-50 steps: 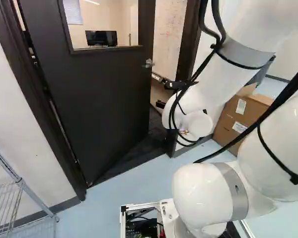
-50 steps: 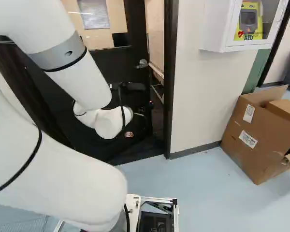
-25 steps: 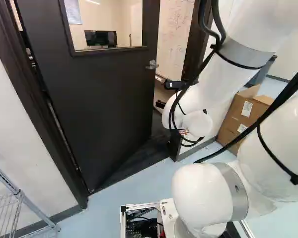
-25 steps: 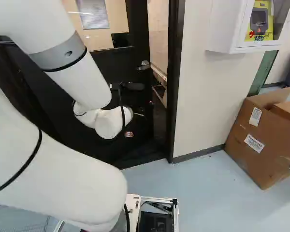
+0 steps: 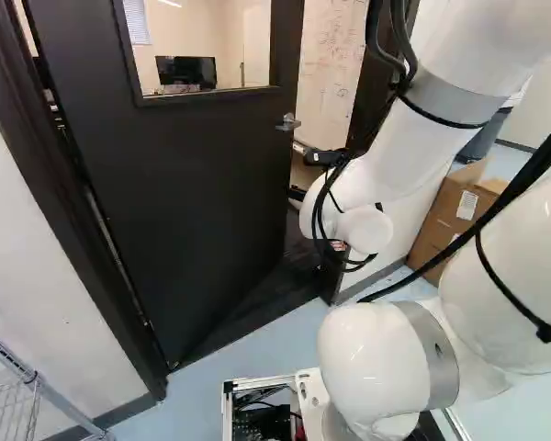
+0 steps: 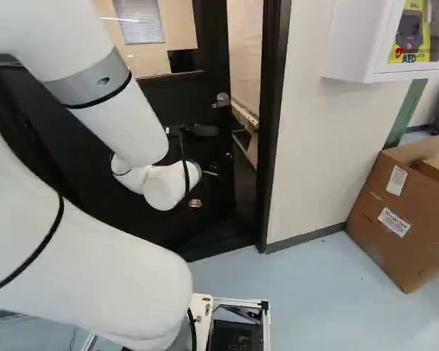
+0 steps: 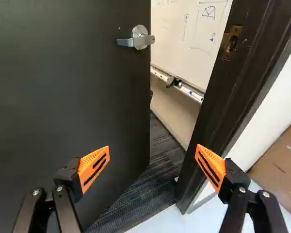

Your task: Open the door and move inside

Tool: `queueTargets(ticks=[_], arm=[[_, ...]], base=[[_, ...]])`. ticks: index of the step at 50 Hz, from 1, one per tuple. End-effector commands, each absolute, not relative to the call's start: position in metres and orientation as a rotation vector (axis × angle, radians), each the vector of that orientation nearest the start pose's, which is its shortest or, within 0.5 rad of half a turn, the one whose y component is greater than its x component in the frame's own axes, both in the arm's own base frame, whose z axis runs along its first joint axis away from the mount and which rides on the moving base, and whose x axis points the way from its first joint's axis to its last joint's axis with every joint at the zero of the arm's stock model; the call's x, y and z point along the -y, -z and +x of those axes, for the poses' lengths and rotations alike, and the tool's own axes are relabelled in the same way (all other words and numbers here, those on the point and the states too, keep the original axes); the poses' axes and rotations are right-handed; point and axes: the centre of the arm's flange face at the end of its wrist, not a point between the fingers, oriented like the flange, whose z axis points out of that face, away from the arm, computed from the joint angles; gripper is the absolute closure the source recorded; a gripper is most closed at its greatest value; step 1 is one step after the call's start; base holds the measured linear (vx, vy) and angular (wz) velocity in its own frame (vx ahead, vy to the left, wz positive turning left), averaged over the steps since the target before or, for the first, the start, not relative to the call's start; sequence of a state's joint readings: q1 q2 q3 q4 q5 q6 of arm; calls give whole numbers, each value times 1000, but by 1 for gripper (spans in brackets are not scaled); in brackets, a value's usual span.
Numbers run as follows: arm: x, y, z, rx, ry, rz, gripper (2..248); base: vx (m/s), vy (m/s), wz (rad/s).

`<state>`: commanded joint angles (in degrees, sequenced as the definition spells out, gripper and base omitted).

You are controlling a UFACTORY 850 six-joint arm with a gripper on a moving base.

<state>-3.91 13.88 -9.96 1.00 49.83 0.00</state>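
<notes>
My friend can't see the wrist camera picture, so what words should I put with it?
A dark door with a silver lever handle stands partly open, showing a whiteboard with blue drawings and dark carpet beyond. In front, the robot's black pincer is open, its orange pads wide apart. Past the door frame is a cardboard box.
</notes>
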Motion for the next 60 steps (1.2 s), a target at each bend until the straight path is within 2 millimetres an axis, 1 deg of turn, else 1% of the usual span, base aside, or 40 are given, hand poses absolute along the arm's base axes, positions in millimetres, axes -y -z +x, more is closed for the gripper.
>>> queueTargets(ticks=[60], arm=[[22, -388, 301, -114, 1909, -2549, 3]], base=[[101, 75, -16]])
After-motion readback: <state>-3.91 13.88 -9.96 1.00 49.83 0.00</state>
